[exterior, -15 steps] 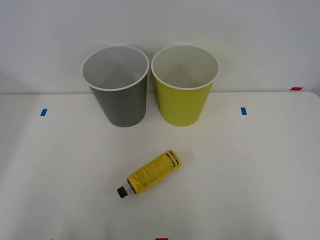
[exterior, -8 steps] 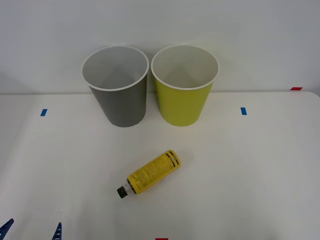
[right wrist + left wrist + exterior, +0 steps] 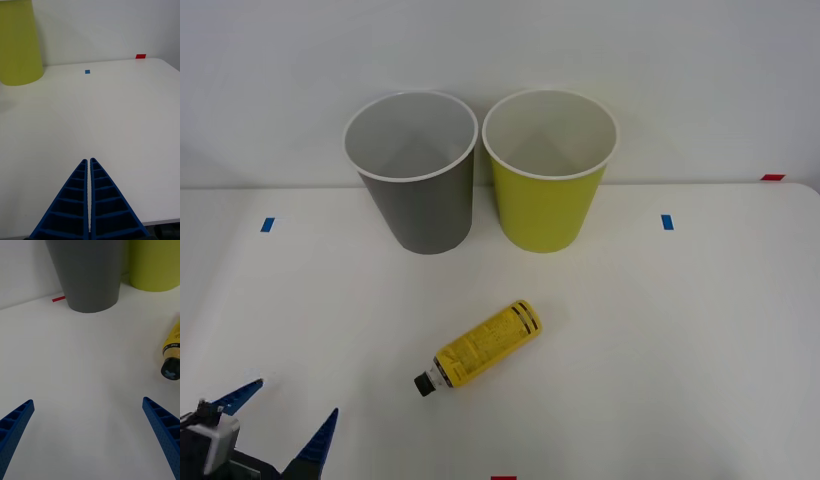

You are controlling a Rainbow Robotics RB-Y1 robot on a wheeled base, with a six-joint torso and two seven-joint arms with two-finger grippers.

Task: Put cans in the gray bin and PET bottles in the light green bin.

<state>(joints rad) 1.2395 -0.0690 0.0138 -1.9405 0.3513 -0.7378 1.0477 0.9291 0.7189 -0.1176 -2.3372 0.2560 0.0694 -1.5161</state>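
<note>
Our left gripper [image 3: 278, 413] sits at the table's near left corner with its jaws spread wide, ready to straddle the PET bottle [image 3: 480, 347], which lies on its side mid-table, cap toward us, well short of the light green bin [image 3: 548, 205]. The gray bin [image 3: 420, 205] stands just beside that one. Our right gripper [image 3: 90, 165] waits over bare table with its fingers pressed together.

We are looking at a bare test bench in a lab: a plain white table [image 3: 700, 330] set against a blank white wall [image 3: 680, 60]. Small blue tape squares [image 3: 667, 222] and red tape marks [image 3: 773, 177] are stuck to the tabletop as position markers, the nearest blue one well ahead of the right gripper's closed jaws.
</note>
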